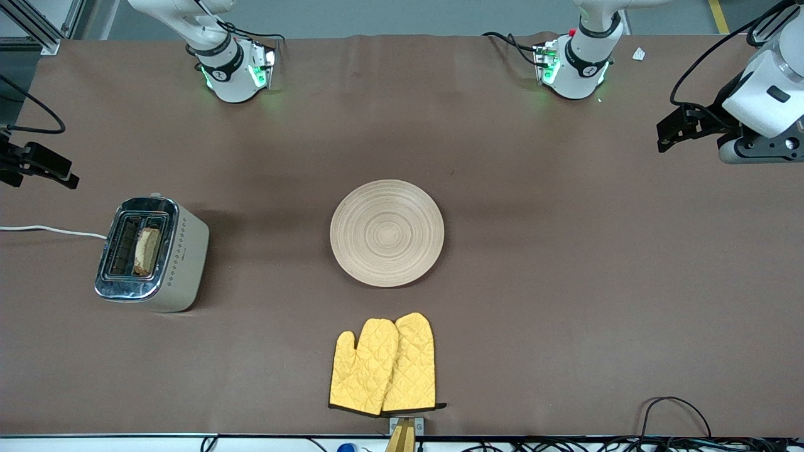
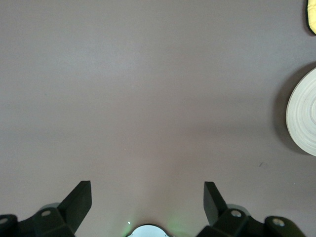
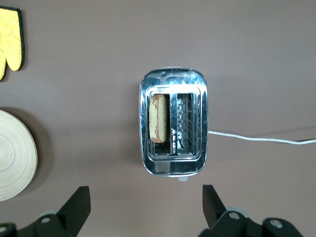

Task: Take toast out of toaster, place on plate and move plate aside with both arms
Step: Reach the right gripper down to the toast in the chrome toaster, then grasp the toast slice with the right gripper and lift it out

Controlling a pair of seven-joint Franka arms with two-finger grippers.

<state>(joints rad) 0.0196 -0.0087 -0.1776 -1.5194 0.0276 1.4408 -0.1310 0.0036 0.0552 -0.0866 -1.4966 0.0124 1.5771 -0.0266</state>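
Toast: upright in toaster slot, frame's left-middle.
Plate: bare, frame centre.
Left gripper: spread wide, over bare tablecloth.
Right gripper: spread wide, above toaster.

High front camera; downward wrist cameras, plate shared.

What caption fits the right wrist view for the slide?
Open right gripper over the toaster, toast standing in one slot, plate and yellow mitt at the frame edge.
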